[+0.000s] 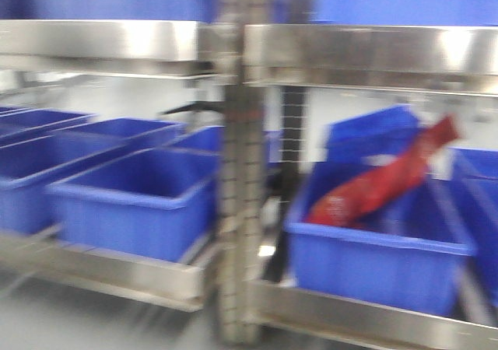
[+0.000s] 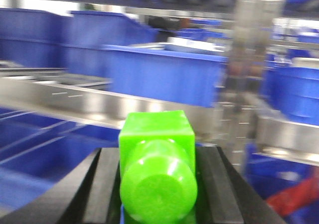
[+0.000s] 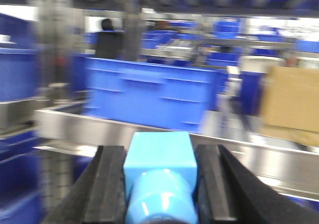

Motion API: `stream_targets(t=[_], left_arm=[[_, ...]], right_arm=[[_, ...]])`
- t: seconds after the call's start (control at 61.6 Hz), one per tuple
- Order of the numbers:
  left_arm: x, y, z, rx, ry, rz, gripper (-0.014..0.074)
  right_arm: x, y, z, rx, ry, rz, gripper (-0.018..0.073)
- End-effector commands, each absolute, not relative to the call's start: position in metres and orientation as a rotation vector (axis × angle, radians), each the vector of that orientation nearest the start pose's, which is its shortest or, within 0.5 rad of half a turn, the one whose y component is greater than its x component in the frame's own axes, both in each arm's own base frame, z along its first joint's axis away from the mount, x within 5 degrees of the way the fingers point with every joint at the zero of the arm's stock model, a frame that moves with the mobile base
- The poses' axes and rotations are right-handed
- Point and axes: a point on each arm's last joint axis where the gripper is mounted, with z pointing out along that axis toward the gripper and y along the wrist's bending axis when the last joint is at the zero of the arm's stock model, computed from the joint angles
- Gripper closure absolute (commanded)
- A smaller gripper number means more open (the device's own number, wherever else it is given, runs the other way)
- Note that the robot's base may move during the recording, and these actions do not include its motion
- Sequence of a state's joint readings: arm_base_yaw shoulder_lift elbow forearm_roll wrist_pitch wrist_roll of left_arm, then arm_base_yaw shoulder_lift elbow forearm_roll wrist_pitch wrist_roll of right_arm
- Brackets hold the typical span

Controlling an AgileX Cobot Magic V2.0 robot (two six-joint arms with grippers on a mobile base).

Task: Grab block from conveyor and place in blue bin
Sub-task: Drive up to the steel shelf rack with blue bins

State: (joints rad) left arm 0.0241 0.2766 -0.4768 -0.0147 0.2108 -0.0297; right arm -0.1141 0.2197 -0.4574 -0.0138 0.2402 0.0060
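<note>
My left gripper (image 2: 157,184) is shut on a bright green block (image 2: 157,167), its round stud facing the camera, held in the air in front of steel shelving with blue bins (image 2: 164,74). My right gripper (image 3: 159,184) is shut on a light blue block (image 3: 159,176) with a rounded stud, also held in the air before a blue bin (image 3: 149,92) on a steel shelf. The conveyor is out of view. Neither gripper shows in the front view.
The front view, blurred, shows a steel rack (image 1: 241,163) with several blue bins (image 1: 140,198). One bin (image 1: 381,257) at the right holds a red package (image 1: 381,183). A cardboard box (image 3: 291,104) stands at the right of the right wrist view.
</note>
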Motion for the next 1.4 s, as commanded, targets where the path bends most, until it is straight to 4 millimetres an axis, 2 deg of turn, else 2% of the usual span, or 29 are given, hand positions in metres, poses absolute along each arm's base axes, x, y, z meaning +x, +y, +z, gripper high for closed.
stream_targets(t=[0.0,1.381], left_arm=[[0.0627,0.0014,0.3385,-0.054,1.47,-0.021,0.0707],[0.0627,0.0014,0.3385,-0.054,1.47,-0.021,0.0707]], right_arm=[[0.052,-0.0063,0.3354,0.07,1.451,-0.113,0.0721],[0.052,-0.0063,0.3354,0.07,1.451,-0.113,0.0721]])
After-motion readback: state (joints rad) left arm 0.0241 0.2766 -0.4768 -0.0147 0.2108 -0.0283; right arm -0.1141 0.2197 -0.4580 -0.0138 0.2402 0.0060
